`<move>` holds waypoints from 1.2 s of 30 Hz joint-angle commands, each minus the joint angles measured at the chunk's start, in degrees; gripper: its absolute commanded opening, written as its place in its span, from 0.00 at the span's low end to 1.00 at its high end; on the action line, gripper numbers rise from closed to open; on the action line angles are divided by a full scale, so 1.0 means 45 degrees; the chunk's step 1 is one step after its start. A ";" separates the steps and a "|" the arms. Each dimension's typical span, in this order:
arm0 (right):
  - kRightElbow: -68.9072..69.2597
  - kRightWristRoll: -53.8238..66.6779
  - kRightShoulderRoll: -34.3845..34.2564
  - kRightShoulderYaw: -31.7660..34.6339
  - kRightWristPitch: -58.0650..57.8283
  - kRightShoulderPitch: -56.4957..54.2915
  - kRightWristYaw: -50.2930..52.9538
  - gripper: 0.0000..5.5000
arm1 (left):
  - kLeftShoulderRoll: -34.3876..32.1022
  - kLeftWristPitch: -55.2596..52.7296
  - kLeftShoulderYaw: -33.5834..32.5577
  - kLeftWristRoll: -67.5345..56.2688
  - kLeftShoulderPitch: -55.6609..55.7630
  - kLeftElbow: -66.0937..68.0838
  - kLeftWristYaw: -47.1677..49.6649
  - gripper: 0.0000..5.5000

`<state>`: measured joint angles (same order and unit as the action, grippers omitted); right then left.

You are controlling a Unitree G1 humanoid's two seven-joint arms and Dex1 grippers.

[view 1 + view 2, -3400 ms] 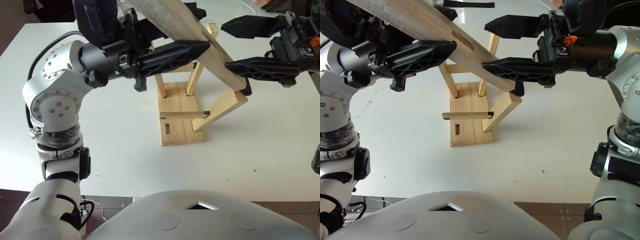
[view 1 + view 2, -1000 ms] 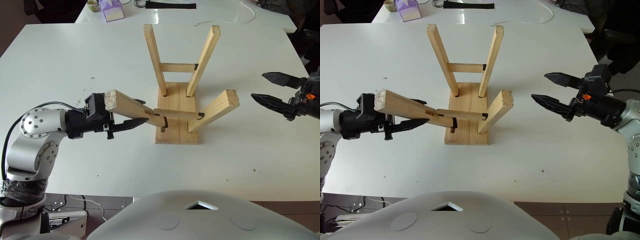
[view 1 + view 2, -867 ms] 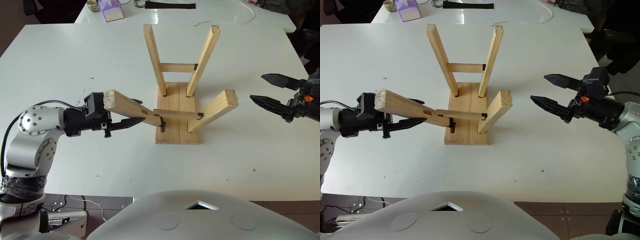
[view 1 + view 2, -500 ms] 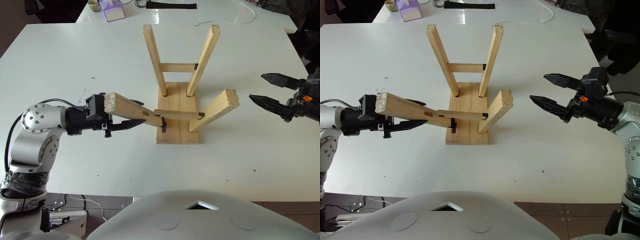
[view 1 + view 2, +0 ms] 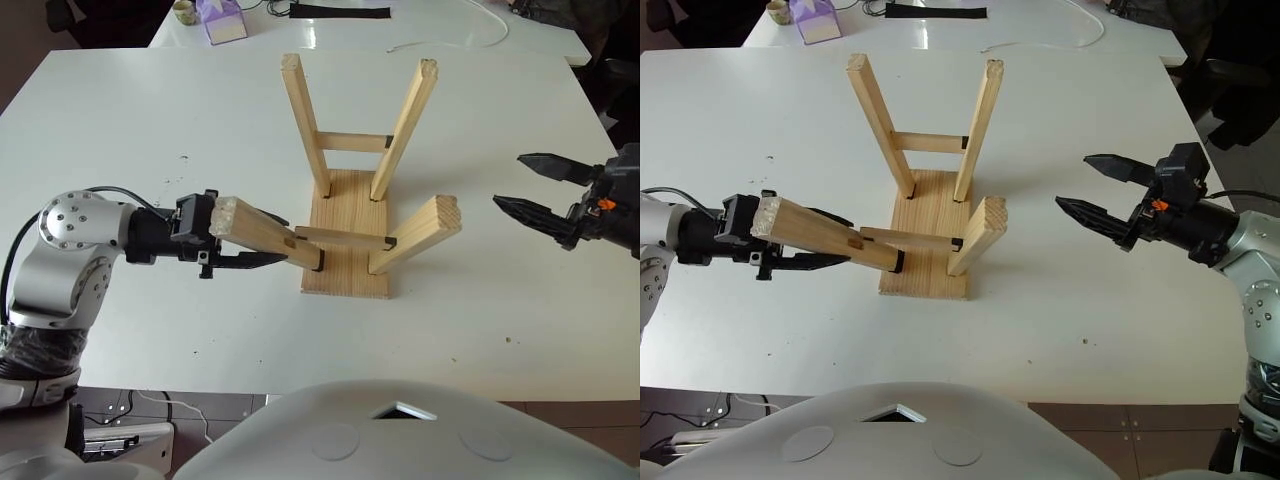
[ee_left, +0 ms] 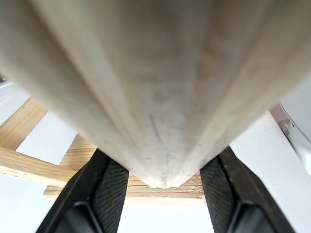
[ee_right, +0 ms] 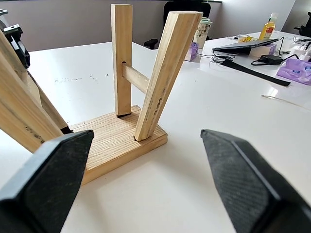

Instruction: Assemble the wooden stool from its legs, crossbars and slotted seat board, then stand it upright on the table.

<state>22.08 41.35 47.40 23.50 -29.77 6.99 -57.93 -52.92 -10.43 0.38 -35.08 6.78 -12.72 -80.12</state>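
Wooden leg (image 5: 262, 232), tilted, sits clamped in our left gripper (image 5: 245, 252), its lower end at the near left corner of the seat board (image 5: 345, 277), which lies flat on the table (image 5: 200, 120). Further right, our right gripper (image 5: 509, 180) hangs spread wide, well apart from the board.

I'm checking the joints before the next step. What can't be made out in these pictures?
Whether the held leg sits in its slot in the seat board: head views, the leg's end and the near crossbar cover it.
Left wrist view: the leg itself blocks that joint.
Right wrist view: the picture's edge cuts that leg off.
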 commanded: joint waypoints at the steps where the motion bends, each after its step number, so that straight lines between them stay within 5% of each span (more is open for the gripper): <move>1: 0.0361 -0.0320 -0.0220 -0.0172 0.0289 0.0353 0.0216 0.74 | -0.0381 -0.1768 0.1061 0.0883 0.0807 0.1179 -0.0129 0.38; 21: 0.0392 -0.1123 -0.0521 -0.1009 0.0877 -0.0382 0.0979 0.74 | 0.0516 -0.1689 0.3270 0.2443 0.1835 0.0455 0.1206 0.38; 31: 0.1223 -0.1038 -0.2763 0.1251 0.0471 -0.3930 0.7963 0.74 | 0.1800 -0.4494 0.3217 0.2158 0.1958 -0.1710 0.5376 0.38; 36: 0.5532 0.0982 -0.3495 -0.0962 -0.1047 -0.5567 1.0602 0.74 | 0.2079 -0.5353 0.3223 0.1997 0.2120 -0.2216 0.6301 0.38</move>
<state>38.57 42.88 33.13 26.22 -30.59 -14.80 -14.07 -43.69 -30.73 12.68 -29.35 17.65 -23.43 -53.87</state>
